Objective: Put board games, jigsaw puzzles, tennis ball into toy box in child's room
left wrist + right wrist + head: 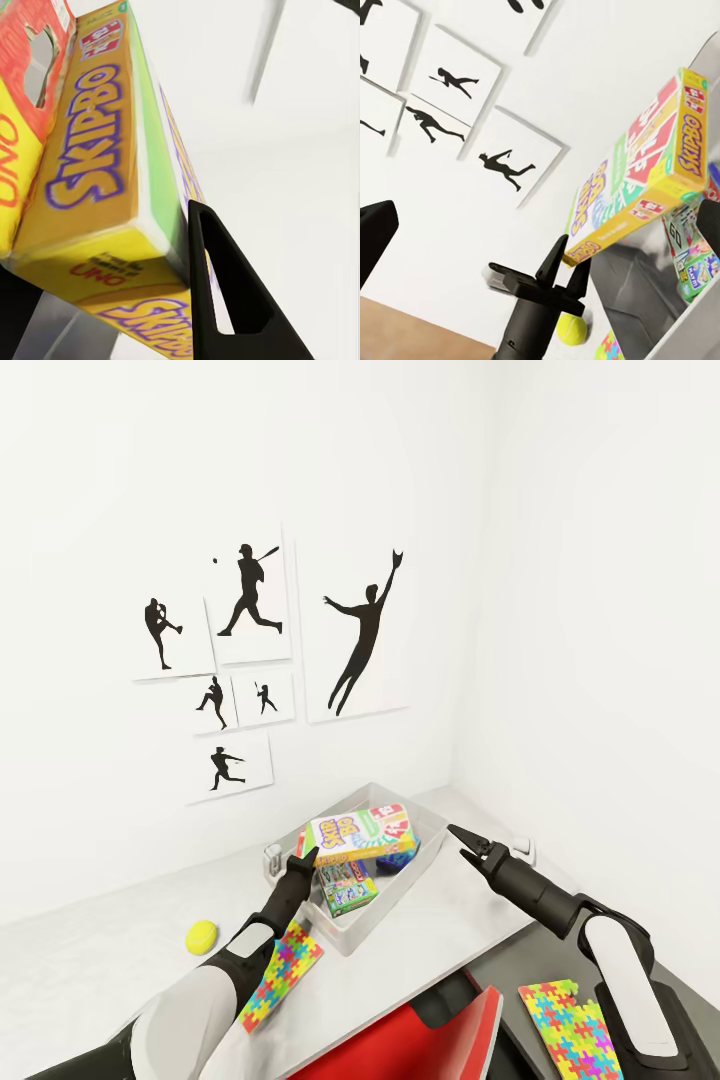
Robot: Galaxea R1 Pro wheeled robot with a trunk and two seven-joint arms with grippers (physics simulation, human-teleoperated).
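Skip-Bo board game sits in your left jaws, held by its near corner and tilted over the open toy box. Left wrist view shows the Skip-Bo box pressed against one black finger; the other finger is hidden behind the box, so treat the left jaws as closed on it. Right wrist view confirms it: the game hangs above the clear bin, pinched at its low corner by the left jaws.

Under the held game, inside the toy box, you have a green board game and something blue just behind it. Same green box shows in the right wrist view.

Your right jaws hang on the far side of the toy box from the left jaws, apart from it, fingers wide open, holding nothing.

Tennis ball lies on the counter, outboard of your left arm, well apart from the box; also visible past the left jaws in the right wrist view. One jigsaw puzzle lies flat on the counter beneath your left forearm. A second jigsaw puzzle is below your right arm, off the counter edge; what carries it, you cannot tell. Red chair is tucked at the counter's near edge. Baseball silhouette prints are on the wall behind.
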